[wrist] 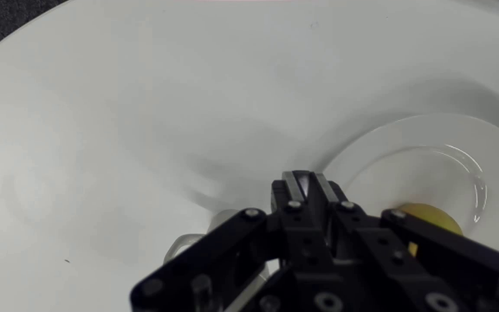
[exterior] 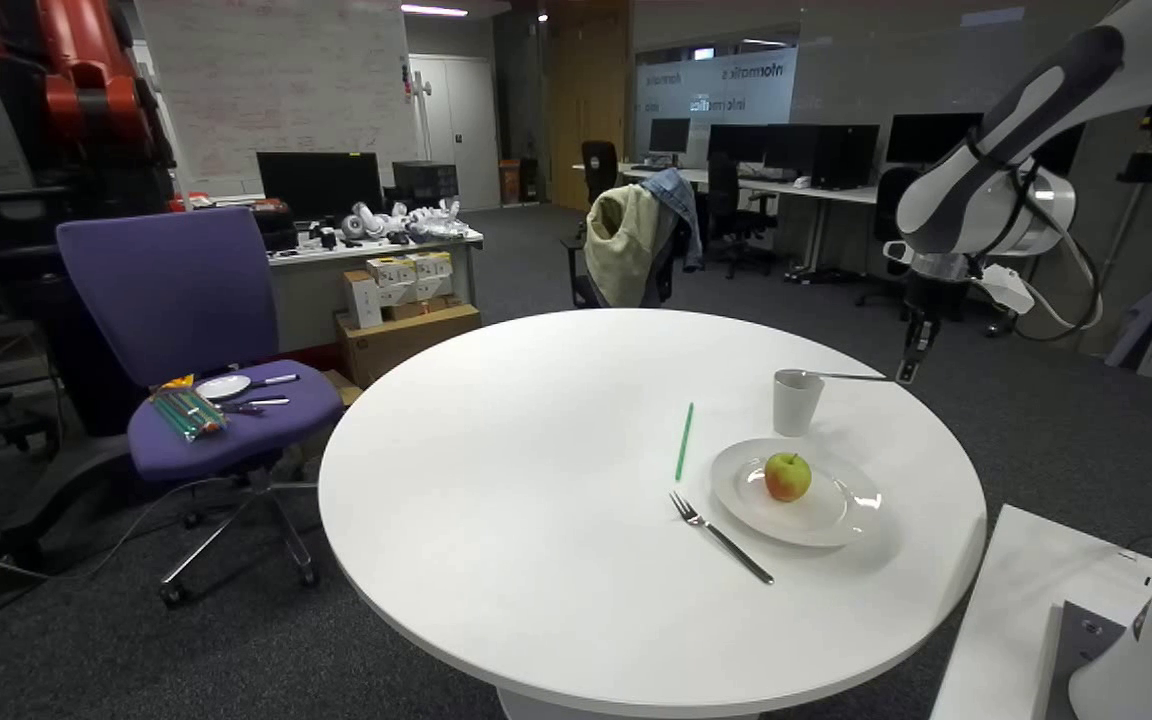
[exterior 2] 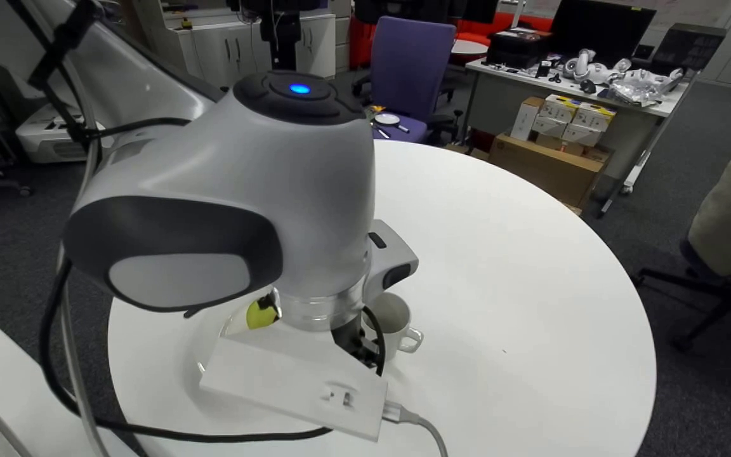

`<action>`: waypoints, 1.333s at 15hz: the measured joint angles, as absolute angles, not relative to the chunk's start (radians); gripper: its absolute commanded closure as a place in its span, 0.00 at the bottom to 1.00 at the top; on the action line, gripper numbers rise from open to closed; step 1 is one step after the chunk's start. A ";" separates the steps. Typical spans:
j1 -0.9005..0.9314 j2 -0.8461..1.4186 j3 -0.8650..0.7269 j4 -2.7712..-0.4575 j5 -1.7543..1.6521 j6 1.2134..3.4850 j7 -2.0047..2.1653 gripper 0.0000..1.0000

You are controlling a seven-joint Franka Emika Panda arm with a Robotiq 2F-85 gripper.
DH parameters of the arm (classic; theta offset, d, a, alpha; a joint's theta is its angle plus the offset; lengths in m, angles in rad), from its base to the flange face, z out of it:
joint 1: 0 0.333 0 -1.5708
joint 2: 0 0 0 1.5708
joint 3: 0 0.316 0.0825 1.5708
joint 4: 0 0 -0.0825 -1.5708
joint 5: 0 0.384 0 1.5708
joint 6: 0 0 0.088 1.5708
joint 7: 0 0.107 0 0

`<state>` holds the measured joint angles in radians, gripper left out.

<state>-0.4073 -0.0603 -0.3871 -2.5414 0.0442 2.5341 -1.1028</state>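
Round white table (exterior: 536, 440). My black two-finger gripper (wrist: 306, 178) clamped a slim silver metal utensil (exterior: 854, 377), far end apparently at a white ceramic mug (exterior: 794, 408). Likely the aligning step; next needed rim clearance.

The arm (exterior: 1056, 100) slopes down to its hand (wrist: 305, 184), which points downward, fingers (wrist: 293, 188) nearly together.
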 measured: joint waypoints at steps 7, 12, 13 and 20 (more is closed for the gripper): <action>-0.393 -0.116 -0.382 -2.552 0.042 2.551 -1.093 0.97; -0.351 -0.214 -0.379 -2.603 0.063 2.498 -1.032 0.97; -0.340 -0.226 -0.379 -2.612 0.068 2.484 -1.016 0.97; -0.311 -0.235 -0.339 -2.683 0.030 2.511 -0.804 0.97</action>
